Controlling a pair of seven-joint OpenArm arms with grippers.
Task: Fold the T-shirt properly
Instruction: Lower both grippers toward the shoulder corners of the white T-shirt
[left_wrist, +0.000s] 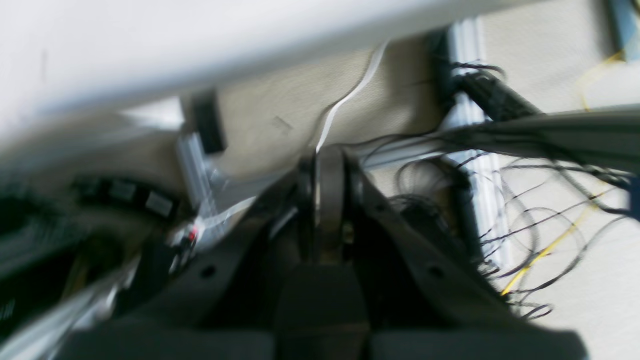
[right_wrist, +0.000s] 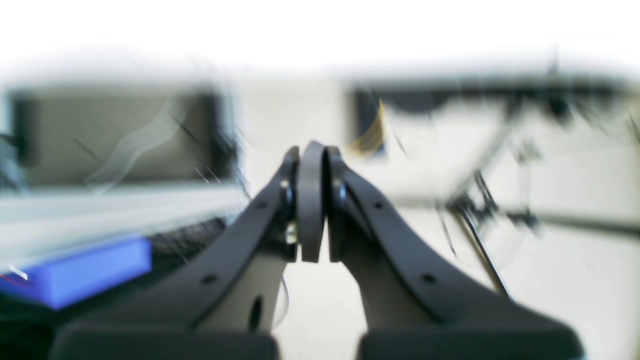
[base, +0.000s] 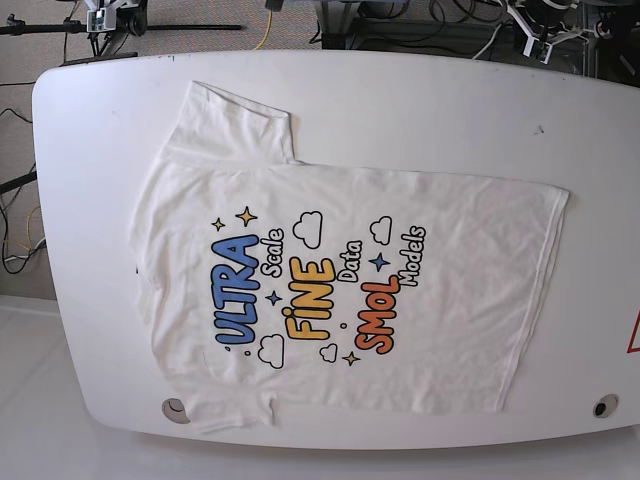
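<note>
The T-shirt (base: 330, 290) lies spread flat and print-up on the white table (base: 420, 100), with its sleeves toward the left and its hem toward the right. Blue "ULTRA", yellow "FINE" and orange "SMOL" lettering shows on it. Neither wrist view shows the shirt. My left gripper (left_wrist: 327, 152) is shut with nothing between its fingers and looks out past the table's edge at cables and floor. In the blurred right wrist view my right gripper (right_wrist: 311, 150) is also shut and holds nothing. Both grippers are off the shirt, and I can make them out at the top edge of the base view.
Stands, cables and metal frame parts (base: 540, 30) crowd the floor beyond the table's far edge. A tangle of black and yellow wires (left_wrist: 540, 235) hangs by an aluminium post. A blue block (right_wrist: 75, 272) sits low left in the right wrist view.
</note>
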